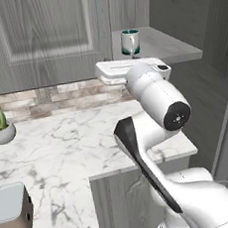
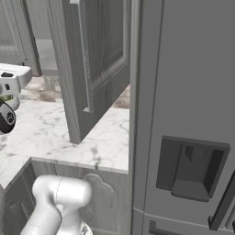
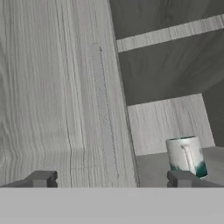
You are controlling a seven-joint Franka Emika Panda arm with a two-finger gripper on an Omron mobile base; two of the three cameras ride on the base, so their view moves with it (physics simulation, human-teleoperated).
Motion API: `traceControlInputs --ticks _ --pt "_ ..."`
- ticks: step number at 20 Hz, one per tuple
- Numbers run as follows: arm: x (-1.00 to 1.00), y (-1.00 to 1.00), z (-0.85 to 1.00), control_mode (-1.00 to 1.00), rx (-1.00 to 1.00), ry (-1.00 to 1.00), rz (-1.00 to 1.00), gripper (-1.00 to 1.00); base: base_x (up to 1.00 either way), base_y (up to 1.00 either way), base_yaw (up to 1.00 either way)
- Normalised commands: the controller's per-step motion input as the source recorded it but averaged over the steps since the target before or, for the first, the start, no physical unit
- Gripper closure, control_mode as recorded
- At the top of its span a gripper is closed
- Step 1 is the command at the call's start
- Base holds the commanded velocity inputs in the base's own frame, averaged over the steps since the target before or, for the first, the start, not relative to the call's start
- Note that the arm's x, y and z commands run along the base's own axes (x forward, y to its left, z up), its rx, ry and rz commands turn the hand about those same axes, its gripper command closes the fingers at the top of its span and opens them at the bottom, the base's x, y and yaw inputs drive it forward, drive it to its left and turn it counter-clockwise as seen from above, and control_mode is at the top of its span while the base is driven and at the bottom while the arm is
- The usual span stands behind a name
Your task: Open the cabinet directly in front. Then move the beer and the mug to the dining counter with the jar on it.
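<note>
- The mug (image 1: 130, 42) stands upright on the lower shelf (image 1: 171, 47) of the cabinet (image 1: 43, 36) in the left base view, white with a teal rim. The cabinet's left door is shut and its right side is open.
- In that view the white arm reaches up toward the shelf, its wrist just below and in front of the mug; the fingers of the hand are hidden behind it.
- Under the cabinet runs a brick backsplash (image 1: 59, 99) and a white marble surface (image 1: 74, 145), with a potted plant (image 1: 0, 129) at its left and a coffee machine near the front.
- In the right base view the cabinet's right door (image 2: 94, 59) is swung open over the marble surface (image 2: 103, 140), beside a grey fridge (image 2: 183, 114).
- In the hand view the hand (image 3: 111, 178) has its two tips wide apart, holding nothing. The mug (image 3: 187, 156) sits on the shelf (image 3: 153, 168) just above the right tip; the closed door (image 3: 57, 96) fills the left.
</note>
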Motion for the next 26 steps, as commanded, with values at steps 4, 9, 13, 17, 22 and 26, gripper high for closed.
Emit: traceControlInputs --ticks 4,9,13,17,22,26 --pt "0.66 0.38 0.10 -1.00 -0.08 0.03 -0.04 -1.00 0.00 0.00 0.00" --pt "0.77 0.01 0.10 -1.00 0.00 0.03 -0.02 -1.00 0.00 0.00 0.00" --pt "0.87 0.08 0.00 -1.00 0.00 0.03 0.00 -1.00 0.00 0.00 0.00" --pt "0.89 0.21 0.00 -1.00 -0.02 0.11 -0.02 -1.00 0.00 0.00 0.00" --pt "0.94 0.46 0.00 -1.00 -0.04 0.06 -0.08 1.00 0.00 0.00 0.00" --pt "0.14 0.06 0.00 -1.00 0.00 0.00 -0.03 1.00 0.00 0.00 0.00"
